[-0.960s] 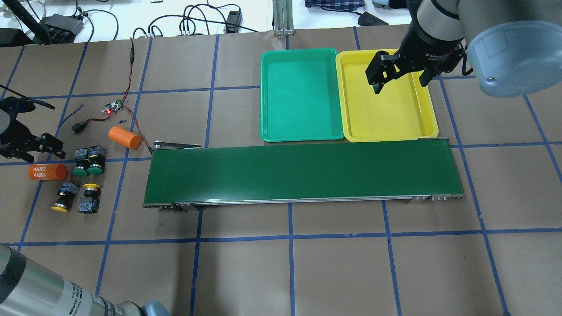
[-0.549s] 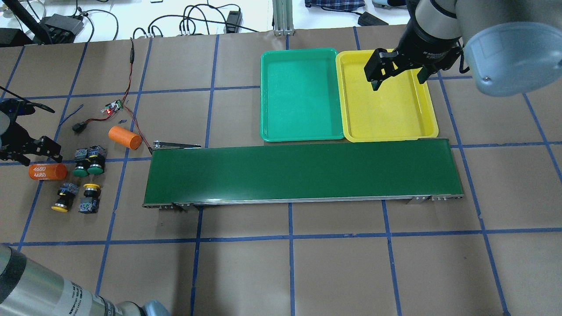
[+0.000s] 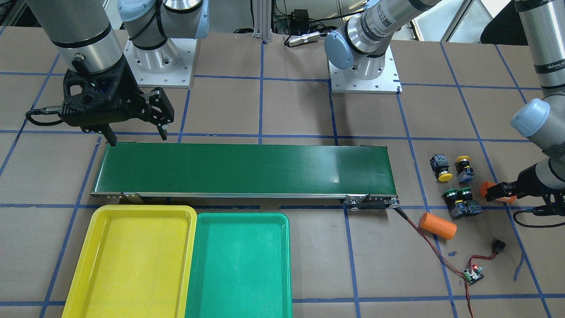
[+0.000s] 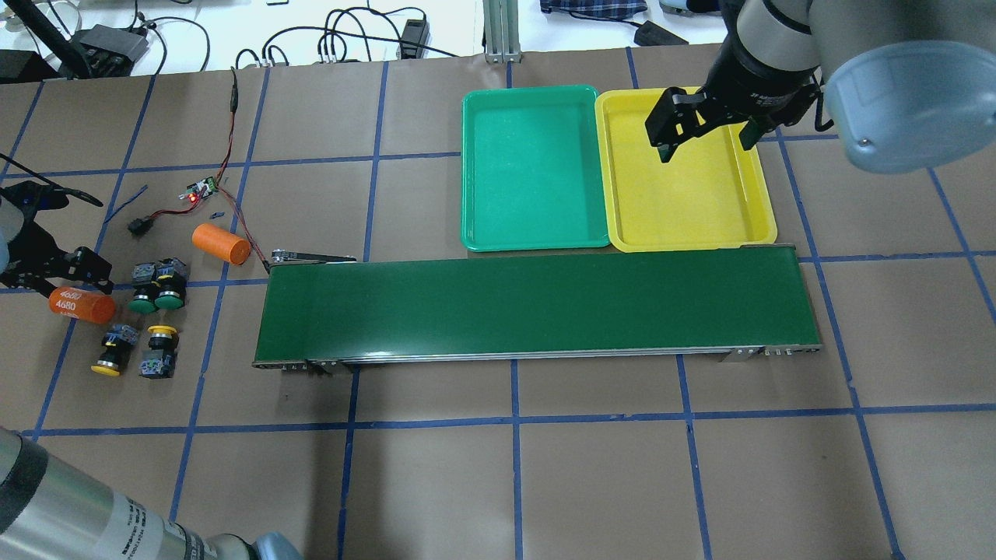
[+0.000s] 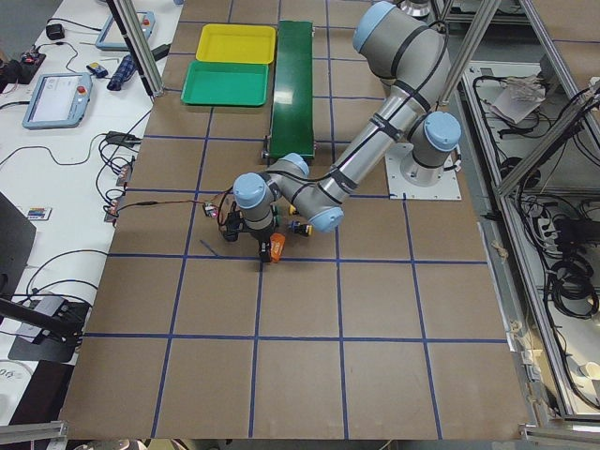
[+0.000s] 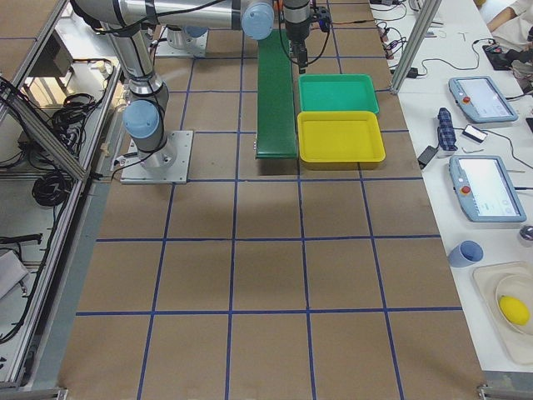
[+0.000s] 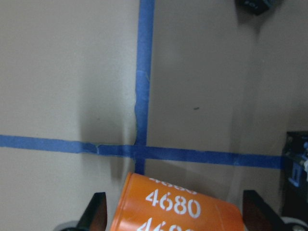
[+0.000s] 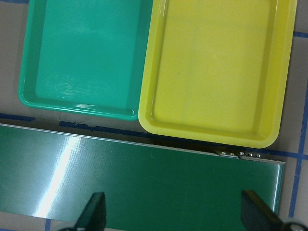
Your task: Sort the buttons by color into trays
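Starting at the left claw (image 7: 175, 217): spread wide, one finger (image 7: 95, 211) on either side of the numbered orange cylinder (image 4: 81, 305), close to its flanks; touching or not, cannot tell. Low over the brown table (image 4: 436, 482), near its left edge. Cylinder on its side, slightly skewed, digits 4680 facing up.

Just right of that, a green-capped button (image 4: 142, 302) and a second green-capped button (image 4: 170, 295), side by side and touching, caps toward the near side. Nearer again, a yellow-capped button (image 4: 117, 342) with its cap pointing near, and beside it, slightly apart, a second yellow-capped button (image 4: 156, 362) with its cap pointing far. All four on the table, left of the long dark green belt (image 4: 537, 307).

Farther off and to the right, a plain orange cylinder (image 4: 222, 243) by the belt's left end. Beyond it, a small circuit board (image 4: 199, 190) with a red light and thin wires.

Over at the right claw (image 4: 706, 138): likewise spread wide, hanging high over the right part of the belt. On the far side of the belt there, the green tray (image 4: 533, 167) and the yellow tray (image 4: 685, 202), long sides touching, green on the left, yellow on the right, well apart from the buttons.
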Available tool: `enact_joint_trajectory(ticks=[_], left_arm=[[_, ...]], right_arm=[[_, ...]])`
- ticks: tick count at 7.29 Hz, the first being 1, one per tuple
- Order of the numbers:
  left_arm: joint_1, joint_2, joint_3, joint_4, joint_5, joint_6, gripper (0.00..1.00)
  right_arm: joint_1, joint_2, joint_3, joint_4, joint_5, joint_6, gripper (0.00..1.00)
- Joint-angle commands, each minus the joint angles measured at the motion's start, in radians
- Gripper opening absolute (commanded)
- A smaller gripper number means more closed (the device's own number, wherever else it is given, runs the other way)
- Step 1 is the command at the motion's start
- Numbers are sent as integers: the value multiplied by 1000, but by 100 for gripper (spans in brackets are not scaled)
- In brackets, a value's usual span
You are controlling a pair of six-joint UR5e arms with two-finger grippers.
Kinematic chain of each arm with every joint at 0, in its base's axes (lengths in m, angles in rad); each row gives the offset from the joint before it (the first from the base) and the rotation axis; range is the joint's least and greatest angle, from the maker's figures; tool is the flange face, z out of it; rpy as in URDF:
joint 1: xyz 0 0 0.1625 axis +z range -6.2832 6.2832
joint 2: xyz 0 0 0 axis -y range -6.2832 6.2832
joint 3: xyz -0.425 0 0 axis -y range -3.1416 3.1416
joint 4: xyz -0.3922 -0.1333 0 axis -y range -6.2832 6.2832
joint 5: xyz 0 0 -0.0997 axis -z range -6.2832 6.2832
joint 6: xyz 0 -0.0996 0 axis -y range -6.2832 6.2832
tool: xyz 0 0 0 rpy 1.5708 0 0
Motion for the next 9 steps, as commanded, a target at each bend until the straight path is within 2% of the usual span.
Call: enact_joint_trajectory(ticks=[1, 3, 5, 8, 9], left_arm=[[0, -5, -1, -17, 4, 27, 100], [0, -17, -1, -33, 7, 95, 100], [0, -17, 16, -34, 5, 123, 1], [-29, 38, 81, -40, -39, 109, 0], [-72, 56, 120, -116, -53, 53, 0]], right_arm=[[0, -1, 0, 0, 5, 0, 100], [0, 2, 0, -4, 3, -2, 100], [0, 5, 0, -14, 3, -2, 100], [0, 10, 0, -15, 3, 1, 100], [0, 7, 0, -15, 3, 3, 100]])
